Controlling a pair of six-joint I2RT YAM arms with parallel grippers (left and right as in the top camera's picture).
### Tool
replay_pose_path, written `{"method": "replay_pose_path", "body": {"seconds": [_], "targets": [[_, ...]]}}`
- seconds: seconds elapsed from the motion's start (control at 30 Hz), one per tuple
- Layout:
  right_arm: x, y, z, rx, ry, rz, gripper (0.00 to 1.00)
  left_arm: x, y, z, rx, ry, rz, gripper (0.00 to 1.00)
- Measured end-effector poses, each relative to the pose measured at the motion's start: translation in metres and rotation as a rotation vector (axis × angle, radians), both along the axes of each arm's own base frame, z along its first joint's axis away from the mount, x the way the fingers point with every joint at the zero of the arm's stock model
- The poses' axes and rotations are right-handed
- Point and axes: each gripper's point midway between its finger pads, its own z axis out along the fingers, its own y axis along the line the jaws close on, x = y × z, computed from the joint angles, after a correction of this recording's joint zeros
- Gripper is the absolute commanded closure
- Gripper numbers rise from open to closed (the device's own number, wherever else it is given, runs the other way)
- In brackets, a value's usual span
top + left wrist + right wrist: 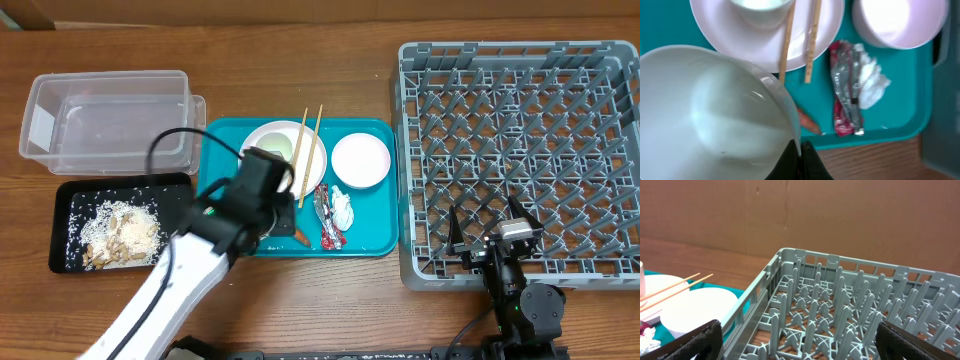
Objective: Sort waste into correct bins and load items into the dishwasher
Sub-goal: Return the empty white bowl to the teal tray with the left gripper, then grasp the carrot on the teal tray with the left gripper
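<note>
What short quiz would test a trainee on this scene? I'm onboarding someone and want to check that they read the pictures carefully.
1. True or false: the right tool is open above the rack.
2. What lies across the plate? A. chopsticks B. a fork C. a spoon
3. Fill in: the left tool is shut on the rim of a white ____.

Key: 1 true; 2 A; 3 bowl.
</note>
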Motion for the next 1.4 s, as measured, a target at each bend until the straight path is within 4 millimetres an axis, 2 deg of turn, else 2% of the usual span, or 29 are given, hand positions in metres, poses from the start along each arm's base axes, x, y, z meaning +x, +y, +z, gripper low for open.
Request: {"method": "replay_pose_path", "body": {"seconds": [0.07, 0.13, 0.23, 0.37, 0.6, 0.63, 0.73, 0.83, 0.93, 0.97, 1.0, 1.03, 1.07, 1.13, 1.17, 1.2, 1.23, 1.27, 1.3, 1.33, 1.4], "targets": [[0.000, 0.000, 0.000, 0.000, 0.000, 0.000, 0.00, 0.002, 0.004, -0.025, 0.076, 0.066, 0.012, 0.96], [0.000, 0.000, 0.000, -0.001, 0.000, 0.000, 0.00, 0.004, 0.007, -0.041, 0.114, 0.108, 0.017, 0.96], [0.000, 0.000, 0.000, 0.000, 0.000, 0.000, 0.00, 0.002, 0.014, -0.079, 0.207, 0.215, 0.026, 0.96], [0.000, 0.000, 0.000, 0.000, 0.000, 0.000, 0.00, 0.006, 0.022, -0.089, 0.265, 0.220, 0.039, 0.96], [0.000, 0.000, 0.000, 0.000, 0.000, 0.000, 0.00, 0.010, 0.029, -0.088, 0.306, 0.195, 0.064, 0.89], [0.000, 0.000, 0.000, 0.000, 0.000, 0.000, 0.00, 0.011, 0.031, -0.088, 0.314, 0.190, 0.067, 0.85], [0.000, 0.000, 0.000, 0.000, 0.000, 0.000, 0.00, 0.013, 0.033, -0.087, 0.322, 0.182, 0.080, 0.58], [0.000, 0.000, 0.000, 0.000, 0.000, 0.000, 0.00, 0.017, 0.033, -0.086, 0.319, 0.166, 0.085, 0.58], [0.000, 0.000, 0.000, 0.000, 0.000, 0.000, 0.00, 0.014, 0.035, -0.081, 0.332, 0.189, 0.086, 0.52], [0.000, 0.000, 0.000, 0.000, 0.000, 0.000, 0.00, 0.017, 0.034, -0.071, 0.332, 0.192, 0.085, 0.46], [0.000, 0.000, 0.000, 0.000, 0.000, 0.000, 0.00, 0.029, 0.026, -0.051, 0.302, 0.159, 0.087, 0.41], [0.000, 0.000, 0.000, 0.000, 0.000, 0.000, 0.00, 0.032, 0.022, -0.041, 0.284, 0.150, 0.090, 0.32], [0.000, 0.000, 0.000, -0.001, 0.000, 0.000, 0.00, 0.035, 0.017, -0.026, 0.254, 0.137, 0.088, 0.00], [0.000, 0.000, 0.000, 0.000, 0.000, 0.000, 0.00, 0.041, 0.005, 0.001, 0.175, 0.090, 0.081, 0.00], [0.000, 0.000, 0.000, 0.000, 0.000, 0.000, 0.00, 0.043, -0.008, 0.015, 0.094, 0.067, 0.069, 0.12], [0.000, 0.000, 0.000, 0.000, 0.000, 0.000, 0.00, 0.043, -0.016, 0.021, 0.049, 0.059, 0.047, 0.39], [0.000, 0.000, 0.000, 0.000, 0.000, 0.000, 0.00, 0.040, -0.026, 0.024, 0.003, 0.067, -0.008, 0.59], [0.000, 0.000, 0.000, -0.001, 0.000, 0.000, 0.00, 0.037, -0.030, 0.023, -0.015, 0.081, -0.026, 0.72], [0.000, 0.000, 0.000, 0.000, 0.000, 0.000, 0.00, 0.034, -0.034, 0.023, -0.038, 0.099, -0.025, 0.90], [0.000, 0.000, 0.000, 0.000, 0.000, 0.000, 0.00, 0.033, -0.035, 0.023, -0.049, 0.108, -0.010, 0.96], [0.000, 0.000, 0.000, 0.000, 0.000, 0.000, 0.00, 0.023, -0.036, 0.014, -0.051, 0.151, 0.072, 0.96]]}}
